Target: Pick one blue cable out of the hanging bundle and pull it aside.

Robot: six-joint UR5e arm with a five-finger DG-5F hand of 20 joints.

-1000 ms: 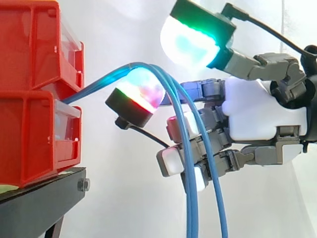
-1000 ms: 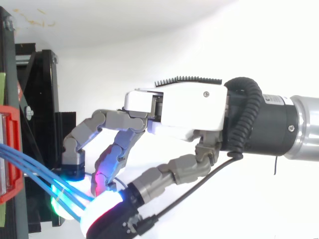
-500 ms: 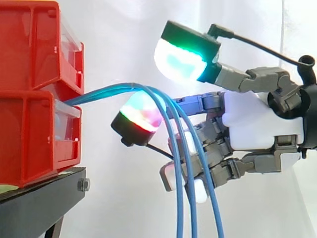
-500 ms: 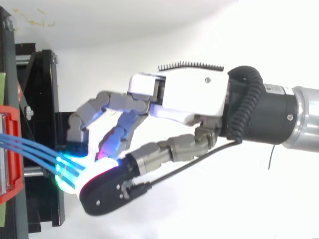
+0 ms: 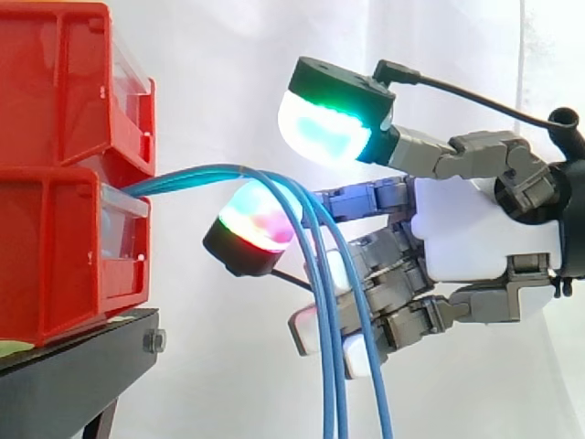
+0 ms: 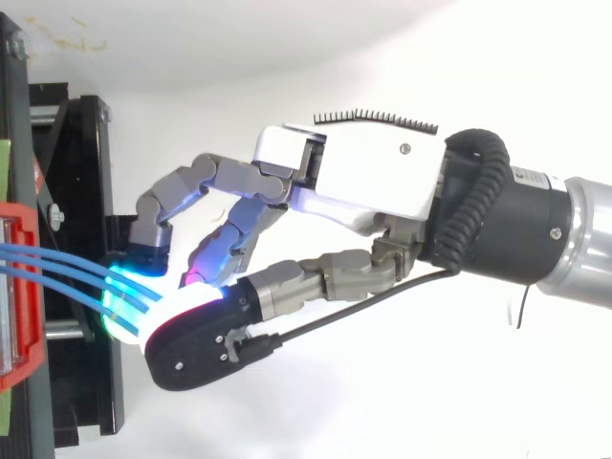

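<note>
**Separation step, side and top views.** Nearest the side camera, the blue cables [image 5: 187, 174] leave the gap between the two stacked red bins [image 5: 55, 256]. They arch away from the bins' front and hang down close together, out from the bins.

Just behind the hanging strands is the hand [image 5: 475, 229], reaching toward the bins from the side of the bundle away from them. It is released: its fingers are loosely bent and clamp nothing. A red-lit pad [image 5: 258, 224] sits under the arch, between the bins and the hanging strands. A green-lit pad [image 5: 324, 128] stands above the arch, clear of it.

The black stand [image 5: 73, 366] carries the bins, and the white curtain [image 5: 228, 73] lies farthest back.

**Judgement:** no single cable is isolated, so selection is the step in hand. The next move calls for closing the two pads on one strand alone, then drawing it sideways without dragging the others along.
</note>
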